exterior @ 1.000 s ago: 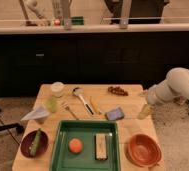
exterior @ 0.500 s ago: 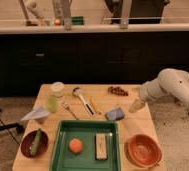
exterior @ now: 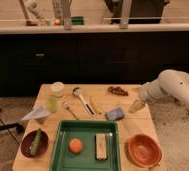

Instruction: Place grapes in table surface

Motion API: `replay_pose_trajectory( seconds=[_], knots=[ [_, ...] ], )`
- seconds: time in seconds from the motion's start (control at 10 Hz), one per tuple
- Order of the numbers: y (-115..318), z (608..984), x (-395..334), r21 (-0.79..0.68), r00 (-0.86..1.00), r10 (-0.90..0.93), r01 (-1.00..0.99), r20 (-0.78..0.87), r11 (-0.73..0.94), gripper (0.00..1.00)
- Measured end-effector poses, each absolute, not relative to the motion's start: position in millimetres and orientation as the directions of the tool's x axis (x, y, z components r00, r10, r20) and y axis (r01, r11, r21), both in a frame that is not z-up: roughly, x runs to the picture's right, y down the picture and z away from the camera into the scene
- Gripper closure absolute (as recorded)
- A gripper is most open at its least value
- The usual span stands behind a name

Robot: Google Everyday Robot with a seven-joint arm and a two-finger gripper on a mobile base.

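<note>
Camera view: your gripper (exterior: 136, 106) now hangs over the right side of the table surface (exterior: 133, 125), fingers apart w/ nothing between them. It sits just right of the blue-grey sponge (exterior: 115, 113) and nearer the camera than the grapes (exterior: 118, 90).

What changed: a sec ago the gripper was out by the table's right edge. It has since swung inward, and over the last half sec it has barely shifted, so the arm looks to have settled. The grapes haven't moved at all in that time. They lie on the wood near the far right corner, apart from the gripper, w/ no contact.

What that means for you: the bunch still rests on the slats, not in the green tray (exterior: 85, 127) or the orange bowl (exterior: 144, 150), and the jaws are empty. Judging from that, the pick itself looks still to come. The arm seems to be moving in or pausing, not carrying.

Nothing else on the table looks disturbed: the orange fruit (exterior: 76, 145) is in the tray and the ladle (exterior: 83, 98) is mid-table.

If you move next, watch the sponge. It's the nearest thing to the fingertips, and a low sweep to the left could nudge it.
</note>
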State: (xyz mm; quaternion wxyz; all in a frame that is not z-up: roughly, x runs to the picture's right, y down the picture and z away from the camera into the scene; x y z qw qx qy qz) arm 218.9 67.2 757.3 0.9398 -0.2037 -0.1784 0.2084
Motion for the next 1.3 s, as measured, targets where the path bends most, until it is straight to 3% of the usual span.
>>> replay_pose_trajectory(
  seconds=[0.4, 1.1, 1.3],
  knots=[
    [72.6, 802.7, 225.9, -0.385, 0.822, 0.498, -0.380, 0.277, 0.841, 0.20],
    [23.3, 894.5, 233.6, -0.353, 0.820, 0.512, -0.414, 0.256, 0.839, 0.20],
    [21.1, 901.5, 234.0, -0.355, 0.822, 0.514, -0.417, 0.244, 0.836, 0.20]
  ],
)
